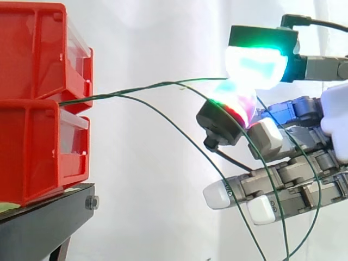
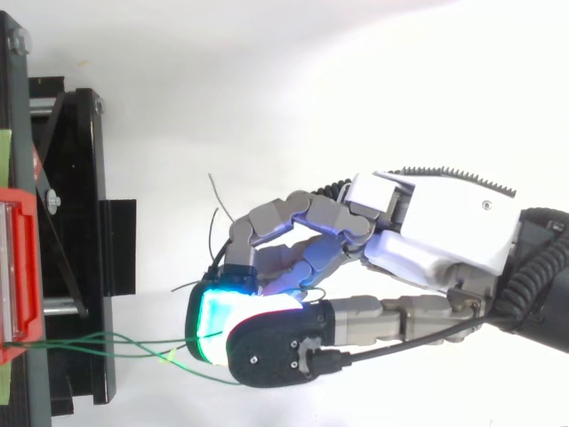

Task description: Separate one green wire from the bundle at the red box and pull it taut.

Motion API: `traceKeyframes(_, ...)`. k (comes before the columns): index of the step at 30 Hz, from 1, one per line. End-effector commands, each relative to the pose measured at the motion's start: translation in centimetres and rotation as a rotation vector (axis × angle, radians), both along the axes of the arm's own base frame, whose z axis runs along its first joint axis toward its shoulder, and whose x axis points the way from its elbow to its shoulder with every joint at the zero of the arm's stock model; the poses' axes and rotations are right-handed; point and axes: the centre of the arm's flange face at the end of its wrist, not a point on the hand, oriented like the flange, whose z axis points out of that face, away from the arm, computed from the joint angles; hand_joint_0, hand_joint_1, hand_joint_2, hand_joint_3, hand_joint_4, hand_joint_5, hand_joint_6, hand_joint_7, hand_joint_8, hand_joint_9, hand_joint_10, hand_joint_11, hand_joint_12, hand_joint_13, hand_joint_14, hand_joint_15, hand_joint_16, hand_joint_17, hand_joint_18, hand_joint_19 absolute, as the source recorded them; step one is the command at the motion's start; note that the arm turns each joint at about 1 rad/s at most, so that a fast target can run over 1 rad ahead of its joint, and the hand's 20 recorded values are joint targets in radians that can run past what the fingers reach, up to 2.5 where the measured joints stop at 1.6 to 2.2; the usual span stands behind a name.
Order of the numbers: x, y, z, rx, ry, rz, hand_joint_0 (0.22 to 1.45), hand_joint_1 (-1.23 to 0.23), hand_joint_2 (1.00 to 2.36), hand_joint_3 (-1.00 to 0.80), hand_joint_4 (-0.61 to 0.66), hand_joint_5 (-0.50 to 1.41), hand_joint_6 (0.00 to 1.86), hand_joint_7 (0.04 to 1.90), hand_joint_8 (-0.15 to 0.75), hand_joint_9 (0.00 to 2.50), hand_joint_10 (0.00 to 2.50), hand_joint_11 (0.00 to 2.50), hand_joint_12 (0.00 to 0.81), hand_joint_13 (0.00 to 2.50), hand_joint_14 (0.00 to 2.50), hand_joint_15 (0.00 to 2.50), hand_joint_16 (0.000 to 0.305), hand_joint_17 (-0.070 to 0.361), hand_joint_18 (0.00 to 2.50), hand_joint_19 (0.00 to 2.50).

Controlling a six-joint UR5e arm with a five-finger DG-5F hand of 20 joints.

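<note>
Pinching a green wire (image 1: 163, 84) between two glowing pads, the hand (image 1: 296, 117) reaches in from the right in the side view, well apart from the bins. The upper pad (image 1: 255, 65) shines white, cyan and green. The lower one (image 1: 239, 103) shows magenta and red along its edge, and the two press together on the strand. The other fingers lie lower and straighter, their white tips (image 1: 217, 196) pointing left and holding nothing.

The held wire starts at the bundle (image 1: 87, 98), which comes out of the gap between the upper red bin (image 1: 32, 49) and the lower red bin (image 1: 32, 152). From there it climbs gently to the pinch in a nearly straight, slightly bowed line. A loose wire (image 1: 187, 138) splits off near the bins and sags in a long curve down to the right, passing under the hand. More green strands hang in loops across the lower fingers. Both bins sit stacked on the black stand (image 1: 43, 223) before the white curtain (image 1: 147, 32).

From above, the hand (image 2: 427, 231) comes in from the right edge, its curled fingers meeting the thumb at the cyan glow. Several green strands (image 2: 107, 336) run from the red bin (image 2: 16, 267) at the left edge across the stand (image 2: 80, 222) to the pads. Two thin wire ends (image 2: 216, 191) stick out beyond the fingers.
</note>
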Motion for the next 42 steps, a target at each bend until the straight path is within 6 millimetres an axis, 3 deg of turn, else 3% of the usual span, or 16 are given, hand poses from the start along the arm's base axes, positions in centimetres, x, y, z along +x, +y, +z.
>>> traceKeyframes(1,0.01,-0.06,-0.05,-0.014,0.003,0.003,0.56,-0.69,1.02,-0.13,0.04,-0.10,0.88,1.06,0.282,1.09,0.02,0.84,0.351,0.60,0.01,0.30,0.052,0.118,0.59,0.41)
traceKeyframes(25,0.21,0.65,0.11,-0.157,0.031,0.027,0.56,-0.69,1.02,-0.14,0.04,-0.10,0.88,1.06,0.281,1.07,0.02,0.83,0.344,0.64,0.01,0.35,0.051,0.114,0.61,0.44)
traceKeyframes(37,0.22,0.66,0.11,-0.156,0.031,0.028,0.56,-0.68,1.02,-0.14,0.05,-0.11,0.88,1.07,0.300,1.13,0.02,1.13,0.360,0.97,0.03,1.04,0.048,0.108,0.91,0.95)
traceKeyframes(42,0.21,0.65,0.11,-0.157,0.031,0.027,0.56,-0.67,1.02,-0.15,0.05,-0.11,0.88,1.07,0.309,1.14,0.02,1.15,0.355,1.05,0.02,1.19,0.044,0.099,0.98,1.15)
